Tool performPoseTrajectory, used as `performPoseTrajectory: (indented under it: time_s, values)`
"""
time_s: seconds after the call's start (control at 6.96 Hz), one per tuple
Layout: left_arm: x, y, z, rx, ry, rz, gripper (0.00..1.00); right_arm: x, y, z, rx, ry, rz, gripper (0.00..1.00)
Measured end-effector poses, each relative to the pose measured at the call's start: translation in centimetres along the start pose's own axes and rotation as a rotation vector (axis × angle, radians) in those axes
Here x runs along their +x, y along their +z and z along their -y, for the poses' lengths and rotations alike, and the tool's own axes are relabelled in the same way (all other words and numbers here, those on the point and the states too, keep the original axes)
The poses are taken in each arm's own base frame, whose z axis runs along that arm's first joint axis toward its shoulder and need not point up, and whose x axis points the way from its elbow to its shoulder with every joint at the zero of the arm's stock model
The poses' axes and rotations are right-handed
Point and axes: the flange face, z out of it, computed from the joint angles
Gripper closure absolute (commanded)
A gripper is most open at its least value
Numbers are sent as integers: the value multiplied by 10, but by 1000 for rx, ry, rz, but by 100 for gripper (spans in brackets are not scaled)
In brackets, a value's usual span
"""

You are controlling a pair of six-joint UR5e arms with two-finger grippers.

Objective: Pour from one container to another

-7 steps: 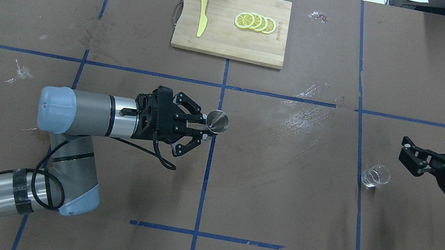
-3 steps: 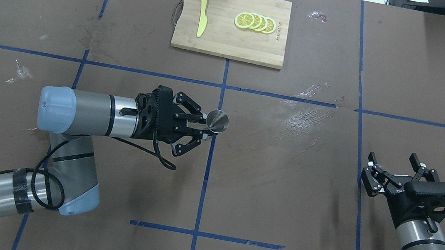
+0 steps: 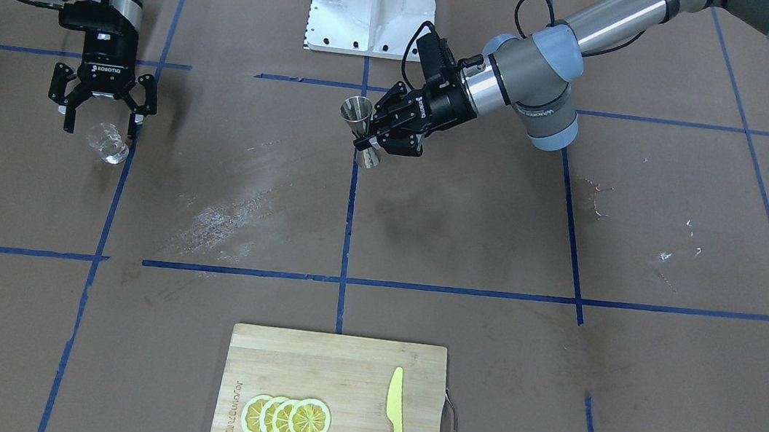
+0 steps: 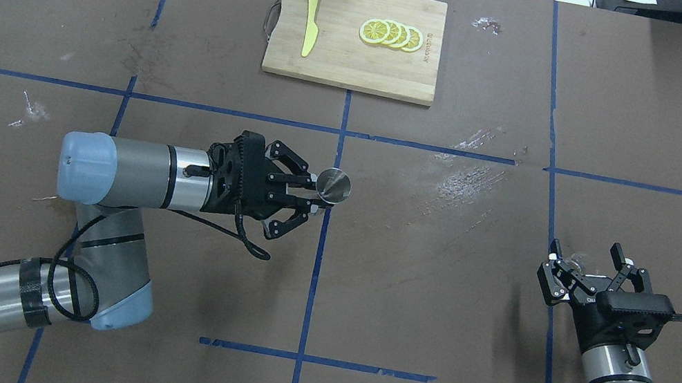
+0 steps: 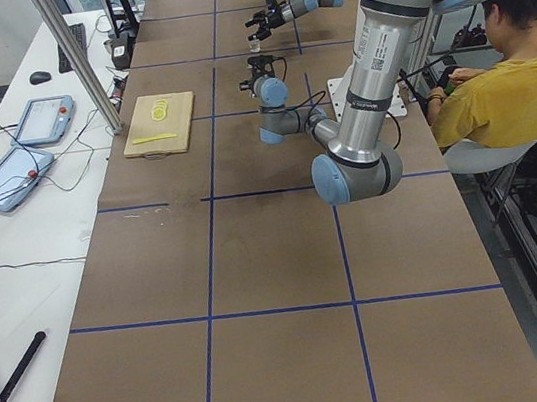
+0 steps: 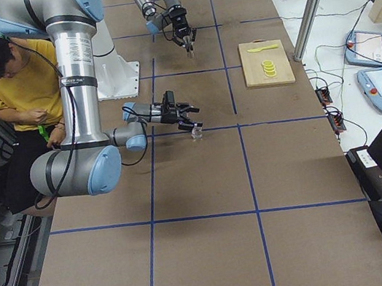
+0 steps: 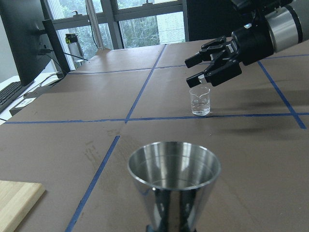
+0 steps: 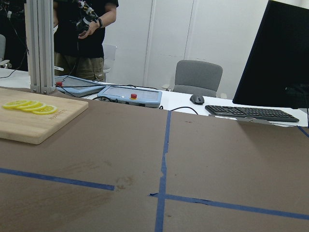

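Clamping the left gripper (image 3: 369,142) on the narrow waist of the steel jigger (image 3: 358,128), fingers narrowed down onto it. Holding it upright and clear of the table (image 4: 435,292), near the centre blue tape line, open mouth facing up. Spreading the right gripper (image 3: 100,127) wide, fingers pointing nearly level, tilted slightly down, holding nothing. Hovering it directly over the glass cup (image 3: 107,142), fingertips flanking the rim from just above; being unable to tell whether a fingertip is touching the glass. Leaving the cup standing upright on the table beside a blue tape line at the robot's right, well apart from the jigger. Showing, at the far edge, a wooden cutting board (image 4: 348,70) carrying lemon slices (image 4: 391,34) and a yellow knife (image 4: 310,21).
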Motion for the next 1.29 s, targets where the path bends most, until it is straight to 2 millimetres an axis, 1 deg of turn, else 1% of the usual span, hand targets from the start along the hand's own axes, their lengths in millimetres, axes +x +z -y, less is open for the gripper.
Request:
performPoseTrajectory:
  time_s: [0.14,0.43,1.01,1.29]
  values:
    - [0,0,0,0,0,0,100,3,2,-7,2,0,-7,6]
    - [-1,0,1,1,0,2,100,8,5,-19,2,14,-16,6]
    - [-1,-1,0,0,0,2,100,12,3,-44,-2,20,-19,6]
    - [-1,-1,0,0,1,2,100,14,5,-55,-5,7,-23,11]
